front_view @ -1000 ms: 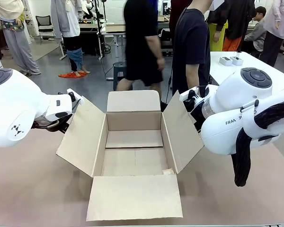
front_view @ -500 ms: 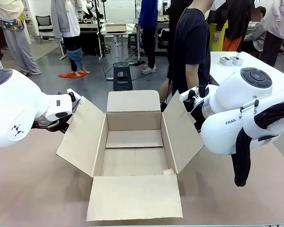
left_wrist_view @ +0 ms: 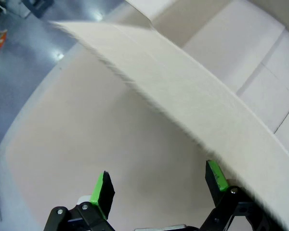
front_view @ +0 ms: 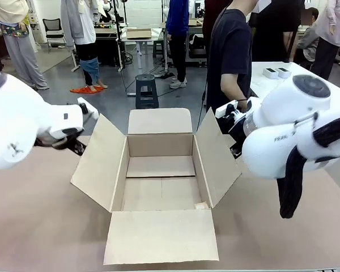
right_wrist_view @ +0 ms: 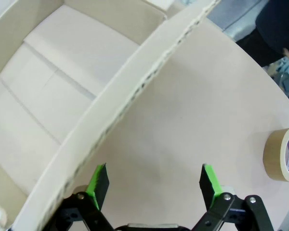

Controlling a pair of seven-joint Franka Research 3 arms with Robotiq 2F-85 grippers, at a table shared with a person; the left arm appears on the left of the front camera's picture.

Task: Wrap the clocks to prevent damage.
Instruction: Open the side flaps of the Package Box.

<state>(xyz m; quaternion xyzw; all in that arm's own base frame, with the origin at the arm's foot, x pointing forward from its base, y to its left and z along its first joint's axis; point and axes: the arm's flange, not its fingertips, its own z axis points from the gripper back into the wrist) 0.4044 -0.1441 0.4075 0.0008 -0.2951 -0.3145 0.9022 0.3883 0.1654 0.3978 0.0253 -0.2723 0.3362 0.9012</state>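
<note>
- Open brown cardboard box (front_view: 158, 144) sits mid-table on the beige table (front_view: 39, 226), all four flaps splayed outward, its inside bare.
- Left gripper (left_wrist_view: 159, 180): jaws spread wide, gripping nothing, just outside the box's left flap.
- Right gripper (right_wrist_view: 153, 179): jaws spread, gripping nothing, beside the right flap.
- Tan tape roll (right_wrist_view: 282, 161) lies on the table right of the box.

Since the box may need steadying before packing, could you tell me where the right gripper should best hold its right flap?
Probably take the right flap by its free top edge, from above and outside, one finger on each face. It is a thin sheet leaning outward with that edge bare, and the open right gripper is just beside it.
</note>
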